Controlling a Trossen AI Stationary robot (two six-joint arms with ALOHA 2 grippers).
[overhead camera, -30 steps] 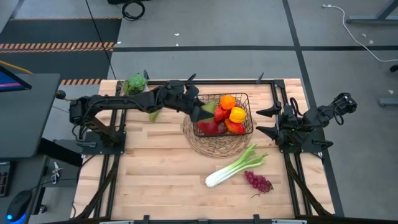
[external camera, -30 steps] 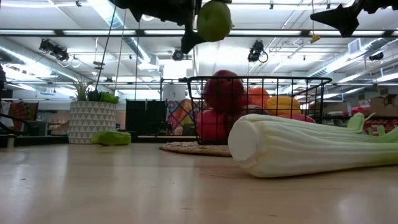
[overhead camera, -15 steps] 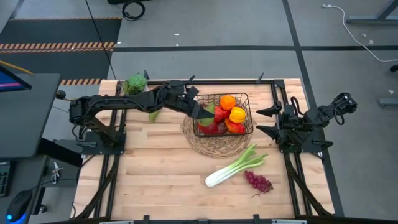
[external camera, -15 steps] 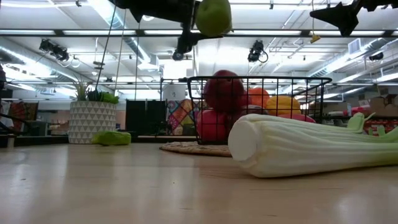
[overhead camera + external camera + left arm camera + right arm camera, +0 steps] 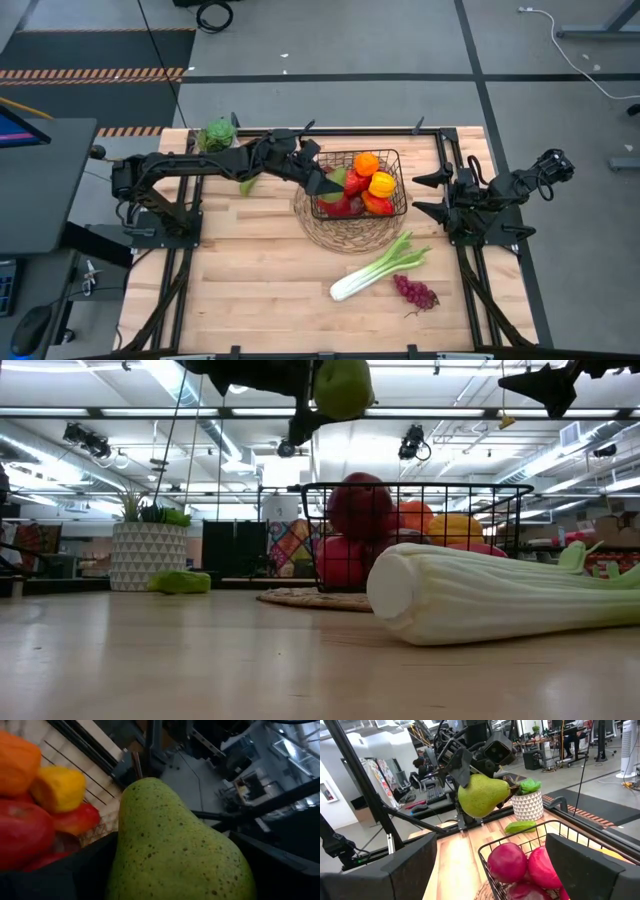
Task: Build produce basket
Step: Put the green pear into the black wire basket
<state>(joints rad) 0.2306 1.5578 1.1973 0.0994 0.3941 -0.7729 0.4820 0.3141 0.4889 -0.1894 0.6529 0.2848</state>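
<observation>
The black wire basket [image 5: 398, 160] stands on a round woven mat [image 5: 345, 233] at mid-table. It holds an orange [image 5: 366, 163], a yellow pepper [image 5: 381, 184], red apples [image 5: 337, 204] and a red pepper [image 5: 379, 206]. My left gripper [image 5: 325, 182] reaches in from the left and is shut on a green pear [image 5: 482, 795], high above the basket's left rim. Celery [image 5: 375, 268] and purple grapes [image 5: 415, 292] lie on the table nearer the front. My right gripper [image 5: 426, 195] waits open at the right edge, raised. My left gripper pinches the pear's wide body [image 5: 165, 865] between its two fingers, one on each side. The fingers come nearly level from the table's left. The stem end [image 5: 136, 767] points away from the wrist. The pear is lifted clear, well above the basket.
A potted plant [image 5: 217, 135] in a white pot stands at the far left corner. Another green piece of produce [image 5: 248, 185] lies on the table under the left arm. Bare wood lies along the near and left parts of the table. People sit in the room beyond.
My left gripper has rolled a little about its own line while staying above the basket's left rim. The pear has turned with it and stays held clear.
</observation>
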